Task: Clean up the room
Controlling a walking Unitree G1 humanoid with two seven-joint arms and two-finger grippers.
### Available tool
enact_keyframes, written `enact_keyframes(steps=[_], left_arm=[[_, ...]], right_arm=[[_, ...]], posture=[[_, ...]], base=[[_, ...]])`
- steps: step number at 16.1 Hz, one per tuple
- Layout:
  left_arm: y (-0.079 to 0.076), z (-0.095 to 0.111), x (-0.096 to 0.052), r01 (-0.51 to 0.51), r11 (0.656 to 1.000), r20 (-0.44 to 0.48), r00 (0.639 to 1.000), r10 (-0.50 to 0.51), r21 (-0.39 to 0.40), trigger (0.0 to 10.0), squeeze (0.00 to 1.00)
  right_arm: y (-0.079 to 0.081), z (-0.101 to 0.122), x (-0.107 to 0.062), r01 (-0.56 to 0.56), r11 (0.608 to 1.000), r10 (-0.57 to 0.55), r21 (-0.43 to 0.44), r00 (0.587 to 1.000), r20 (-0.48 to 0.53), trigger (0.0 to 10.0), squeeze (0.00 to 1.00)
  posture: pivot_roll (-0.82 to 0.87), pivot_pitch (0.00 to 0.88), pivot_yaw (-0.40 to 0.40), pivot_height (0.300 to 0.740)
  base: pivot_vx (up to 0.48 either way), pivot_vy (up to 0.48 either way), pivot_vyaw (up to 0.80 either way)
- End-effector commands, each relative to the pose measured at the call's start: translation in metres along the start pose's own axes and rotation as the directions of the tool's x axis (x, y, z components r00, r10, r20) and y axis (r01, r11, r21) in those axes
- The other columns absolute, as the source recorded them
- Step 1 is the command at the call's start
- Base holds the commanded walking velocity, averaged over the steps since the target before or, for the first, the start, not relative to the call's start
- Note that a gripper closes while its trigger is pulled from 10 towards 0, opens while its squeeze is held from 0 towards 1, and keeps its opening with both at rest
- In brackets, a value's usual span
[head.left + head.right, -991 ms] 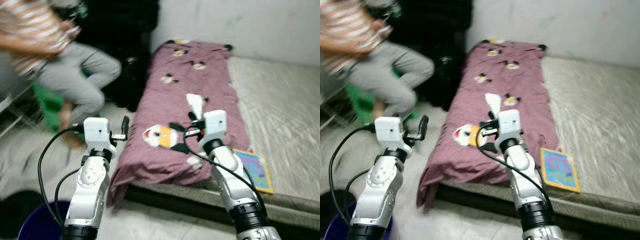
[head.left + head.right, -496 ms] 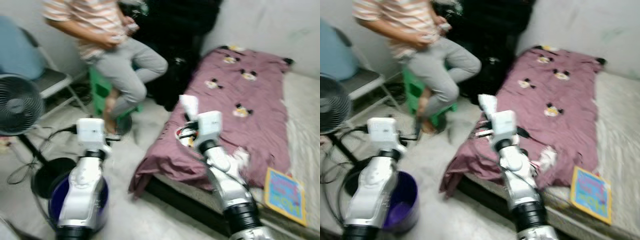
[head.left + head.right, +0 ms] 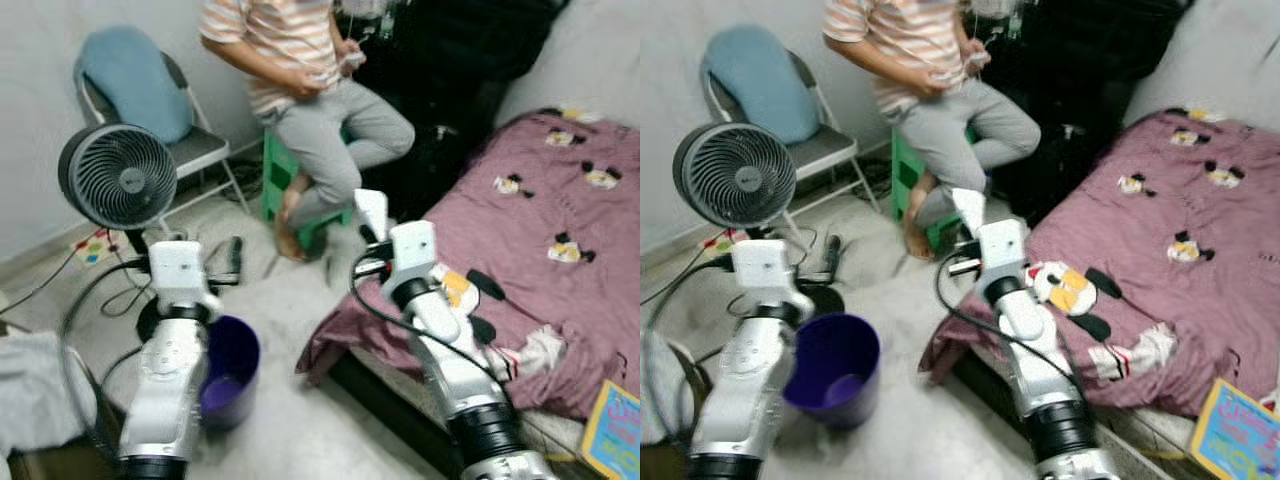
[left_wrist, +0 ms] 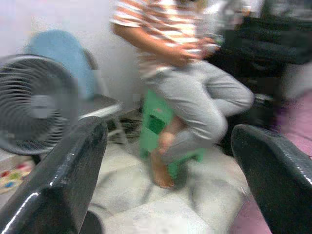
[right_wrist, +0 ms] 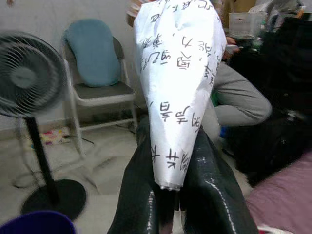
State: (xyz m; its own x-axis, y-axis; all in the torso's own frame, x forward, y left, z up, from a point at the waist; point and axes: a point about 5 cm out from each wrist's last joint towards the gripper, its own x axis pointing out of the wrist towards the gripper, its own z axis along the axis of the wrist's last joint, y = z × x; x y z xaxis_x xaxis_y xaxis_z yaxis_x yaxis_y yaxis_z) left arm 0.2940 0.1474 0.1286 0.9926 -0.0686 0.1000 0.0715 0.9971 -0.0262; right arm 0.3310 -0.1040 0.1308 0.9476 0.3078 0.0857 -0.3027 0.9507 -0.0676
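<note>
Clamped between the right gripper [image 5: 170,195] fingers, a white printed wrapper [image 5: 176,87] is held upright above the floor beside the bed [image 3: 560,270]. Left gripper [image 3: 236,262] fingers are spread apart. A purple bin [image 3: 830,368] is positioned below, a fan [image 3: 118,177] and seated person [image 3: 310,100] beyond.

White paper wrapper [image 5: 175,87], pinched between the closed fingers [image 5: 141,195] of the right gripper [image 5: 168,204]: printed with rows of black East Asian characters, seen upside down and tilted; the single characters cannot be read with certainty. Colourful book [image 3: 1238,432] on the mattress edge: blurred coloured lettering on its cover, not legible. No other text, brand, number or sign can be read.
</note>
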Motion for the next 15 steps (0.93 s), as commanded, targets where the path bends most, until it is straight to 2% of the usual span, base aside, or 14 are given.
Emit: enact_keyframes(steps=[1, 4, 7, 15], left_arm=[[0.0018, 0.0054, -0.0006, 0.018, 1.000, 0.027, 0.999, -0.018, -0.002, 10.0, 0.00], [0.0012, 0.0057, -0.0002, 0.028, 1.000, 0.026, 0.999, -0.028, -0.009, 10.0, 0.00], [0.0003, 0.0061, 0.0004, 0.041, 0.999, 0.028, 0.999, -0.041, -0.018, 10.0, 0.00], [-0.0001, 0.0064, 0.0005, 0.045, 0.999, 0.027, 0.999, -0.045, -0.026, 10.0, 0.00]], right_arm=[[0.0013, 0.0006, 0.0013, -0.003, 1.000, 0.003, 0.010, 1.000, 0.002, 10.0, 0.00], [0.0017, 0.0003, 0.0008, -0.002, 1.000, 0.002, 0.010, 1.000, 0.003, 10.0, 0.00], [0.0011, -0.0004, 0.0012, 0.005, 1.000, -0.005, 0.031, 1.000, -0.002, 10.0, 0.00], [-0.0006, 0.0007, 0.0024, 0.009, 1.000, -0.009, 0.022, 1.000, 0.003, 10.0, 0.00]], posture=[[-0.02, 0.000, -0.022, 0.740], [-0.02, 0.000, -0.021, 0.740], [-0.02, 0.000, -0.021, 0.740], [-0.02, 0.000, -0.022, 0.740]], base=[[0.000, 0.000, 0.00], [0.172, 0.000, 0.00], [0.299, 0.000, 0.00], [0.330, 0.000, 0.00]])
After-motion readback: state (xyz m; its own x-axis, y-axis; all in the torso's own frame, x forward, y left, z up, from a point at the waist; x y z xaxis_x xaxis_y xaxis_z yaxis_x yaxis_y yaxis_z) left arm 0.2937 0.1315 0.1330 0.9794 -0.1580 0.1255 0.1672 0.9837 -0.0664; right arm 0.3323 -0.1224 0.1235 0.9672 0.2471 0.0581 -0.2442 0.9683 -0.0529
